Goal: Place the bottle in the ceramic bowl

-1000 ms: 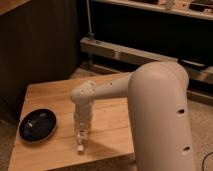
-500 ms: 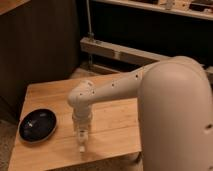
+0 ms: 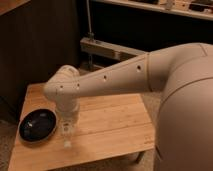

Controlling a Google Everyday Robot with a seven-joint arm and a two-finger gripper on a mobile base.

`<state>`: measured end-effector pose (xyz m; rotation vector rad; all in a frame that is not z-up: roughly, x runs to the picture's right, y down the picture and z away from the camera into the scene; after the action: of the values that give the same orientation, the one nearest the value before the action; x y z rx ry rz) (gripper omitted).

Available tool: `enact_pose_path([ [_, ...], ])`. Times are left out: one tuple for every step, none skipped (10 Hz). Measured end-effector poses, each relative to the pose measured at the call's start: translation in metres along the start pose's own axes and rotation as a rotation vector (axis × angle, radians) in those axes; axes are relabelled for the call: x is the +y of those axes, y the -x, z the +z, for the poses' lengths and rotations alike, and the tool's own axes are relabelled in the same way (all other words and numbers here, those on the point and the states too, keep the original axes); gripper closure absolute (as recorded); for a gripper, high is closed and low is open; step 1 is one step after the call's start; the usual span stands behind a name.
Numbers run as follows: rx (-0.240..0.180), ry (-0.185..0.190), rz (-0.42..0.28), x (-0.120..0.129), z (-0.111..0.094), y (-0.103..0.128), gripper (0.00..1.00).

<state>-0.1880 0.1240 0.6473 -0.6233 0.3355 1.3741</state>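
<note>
The ceramic bowl is a shallow glossy black dish at the left end of the wooden table. My gripper points straight down from the white wrist, just right of the bowl's rim and above the table top. It is shut and hangs upright below the wrist, with its pale lower end well above the wood. The gripper is beside the bowl, not over it. The wrist hides the fingers' upper part.
My white arm reaches across the table from the right, and my large body fills the right side. A dark wall and a metal shelf frame stand behind the table. The table's front edge is near the gripper.
The arm has moved mainly upwards, lifting the gripper beside the black bowl. The bowl has not moved.
</note>
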Motion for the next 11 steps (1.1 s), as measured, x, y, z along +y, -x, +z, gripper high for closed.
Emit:
enact_pose_path([
  [-0.014,-0.002,-0.035,0.018,-0.005,0.012,1.00],
  [-0.020,-0.004,-0.075,0.039,-0.007,0.024,1.00],
  [-0.030,-0.002,-0.122,0.063,-0.008,0.039,1.00],
  [-0.044,-0.001,-0.174,0.087,-0.006,0.056,1.00],
  [-0.059,-0.002,-0.213,0.100,-0.004,0.065,1.00],
  [-0.080,0.002,-0.267,0.114,0.000,0.073,0.95],
  [-0.104,0.016,-0.322,0.125,0.006,0.080,0.86],
  [-0.120,0.029,-0.356,0.128,0.013,0.085,0.76],
  [-0.134,0.050,-0.388,0.130,0.017,0.086,0.66],
  [-0.147,0.082,-0.418,0.127,0.021,0.086,0.56],
  [-0.160,0.112,-0.437,0.121,0.024,0.088,0.45],
])
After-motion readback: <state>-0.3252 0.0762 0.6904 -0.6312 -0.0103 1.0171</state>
